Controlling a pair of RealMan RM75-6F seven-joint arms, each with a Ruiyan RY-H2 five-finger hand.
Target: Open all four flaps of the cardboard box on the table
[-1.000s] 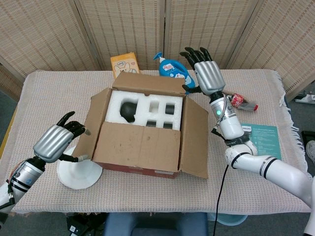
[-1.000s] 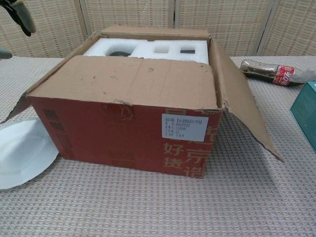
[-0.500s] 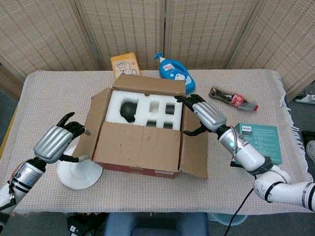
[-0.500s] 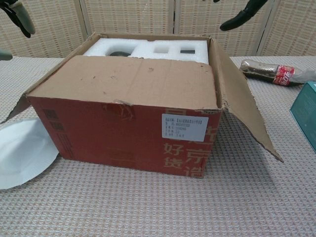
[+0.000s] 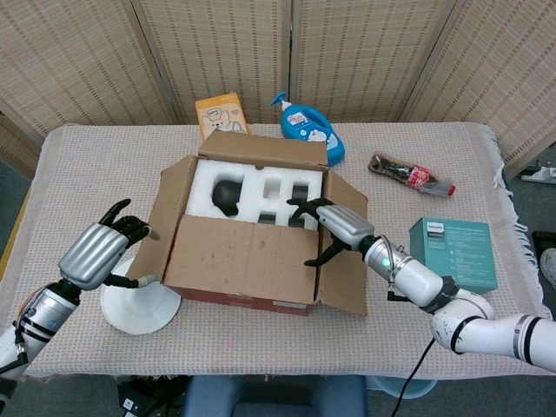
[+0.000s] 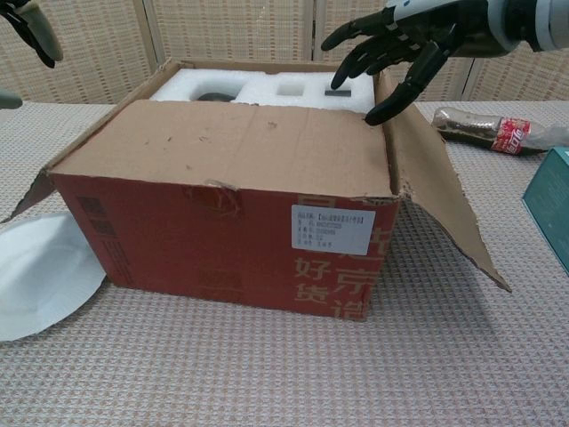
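The worktop (image 5: 261, 339), covered in a beige woven cloth, carries a brown cardboard box with red printed sides (image 5: 252, 230) near its middle. Three of the box's flaps stand or hang outward — the far, left and right ones — while the near flap (image 5: 243, 258) lies folded over the front half of the opening. Behind that flap, white foam packing (image 5: 261, 191) with dark cut-outs shows inside the box.

The right hand (image 5: 334, 228) hovers over the box's right rim, fingers (image 6: 351, 58) spread apart and holding nothing. The left hand (image 5: 95, 250) hangs just left of the box, fingers loosely parted and empty.

Left of the box, below the left hand, lies a white plate (image 5: 139, 306). Right of the box sits a teal carton (image 5: 456, 252). Behind the box stand a blue pump bottle (image 5: 308, 126) and a small orange packet (image 5: 221, 114); a plastic cola bottle (image 5: 413, 174) lies on its side to the box's right rear.
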